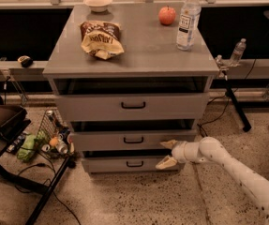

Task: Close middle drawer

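**Task item.** The middle drawer (124, 140) is the 2nd of 3 in the grey cabinet, below the worktop's front edge. It has a wide, low grey front with 1 small black handle at its centre. A dark band shows above the front. Whether it is fully home cannot be told.

**Count.**
- 3 drawers: the top drawer (92, 108), the middle drawer and the bottom drawer (106, 164).
- On the worktop (143, 50):
  - 1 bowl (98, 3) near the back-left corner.
  - 1 chip bag (100, 39) left of centre.
  - 1 apple (167, 15) towards the back edge, right of centre.
  - 1 water bottle (188, 19) upright, just beside the apple near the right edge.

**Arm.** 1 white arm (237, 170) enters from the lower right and reaches left, low, under the worktop's front-right corner.

**Gripper.** The gripper (160, 154) sits at the right end of the drawer fronts with its 2 fingers spread wide, holding nothing. The upper finger lies against the middle drawer's front, and the lower finger is before the bottom drawer.
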Controlling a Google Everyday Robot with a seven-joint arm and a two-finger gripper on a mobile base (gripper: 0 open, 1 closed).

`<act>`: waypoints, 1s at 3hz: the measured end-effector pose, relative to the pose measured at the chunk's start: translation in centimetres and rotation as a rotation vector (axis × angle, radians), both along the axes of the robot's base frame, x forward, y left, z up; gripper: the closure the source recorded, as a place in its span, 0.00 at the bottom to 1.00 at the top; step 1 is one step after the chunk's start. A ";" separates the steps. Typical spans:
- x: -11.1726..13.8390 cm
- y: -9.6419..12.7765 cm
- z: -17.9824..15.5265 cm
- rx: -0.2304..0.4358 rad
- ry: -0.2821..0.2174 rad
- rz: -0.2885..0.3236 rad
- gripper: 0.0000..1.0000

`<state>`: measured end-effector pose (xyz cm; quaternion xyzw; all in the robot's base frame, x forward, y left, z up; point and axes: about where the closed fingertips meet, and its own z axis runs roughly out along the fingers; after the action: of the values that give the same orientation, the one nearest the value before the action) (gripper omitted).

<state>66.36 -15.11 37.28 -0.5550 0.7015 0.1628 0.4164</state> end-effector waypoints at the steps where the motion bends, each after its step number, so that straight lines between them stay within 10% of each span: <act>1: -0.1 0.1 0.0 0.000 0.000 0.000 0.42; 3: -9.3 -3.2 2.7 -0.143 0.080 0.084 0.89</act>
<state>57.02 -18.35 40.02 -0.6054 0.7033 0.1517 0.3403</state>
